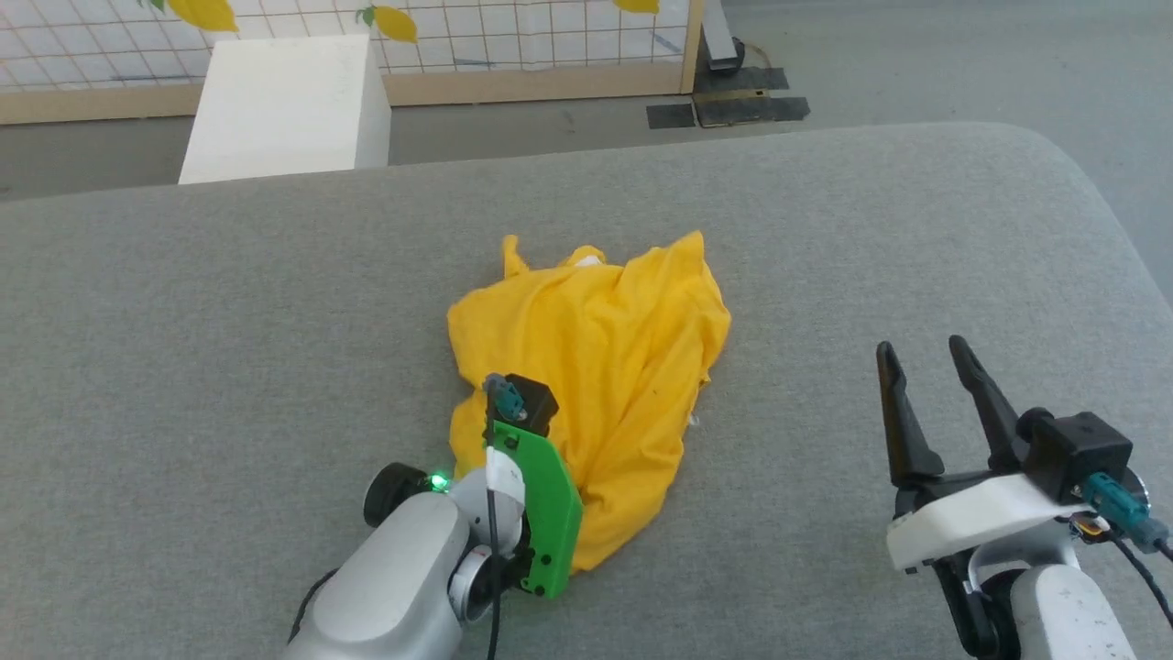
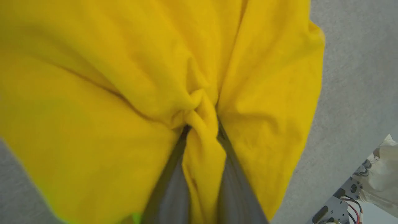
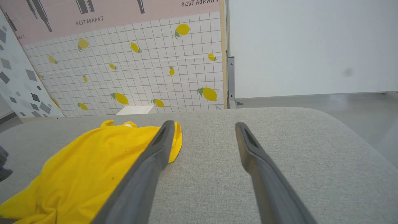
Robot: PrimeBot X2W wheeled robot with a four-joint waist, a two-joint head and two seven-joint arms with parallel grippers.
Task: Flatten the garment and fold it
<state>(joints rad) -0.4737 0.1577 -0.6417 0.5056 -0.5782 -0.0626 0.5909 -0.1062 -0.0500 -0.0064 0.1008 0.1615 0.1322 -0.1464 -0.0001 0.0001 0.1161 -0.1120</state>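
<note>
The left tool [image 2: 202,124] is pinching a bunched fold of the garment [image 1: 596,348], which is lying crumpled mid-counter [image 1: 229,321], long axis running roughly twelve to six; the left arm is bending down over its near end; the right tool [image 1: 921,346] is hovering agape and empty at the garment's four o'clock.

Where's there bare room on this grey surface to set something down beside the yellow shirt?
Bare: the grey surface left of the garment, toward the white box; also the strip between the garment and the open right gripper. Crowded: front middle, where the left gripper pinches the cloth.
</note>
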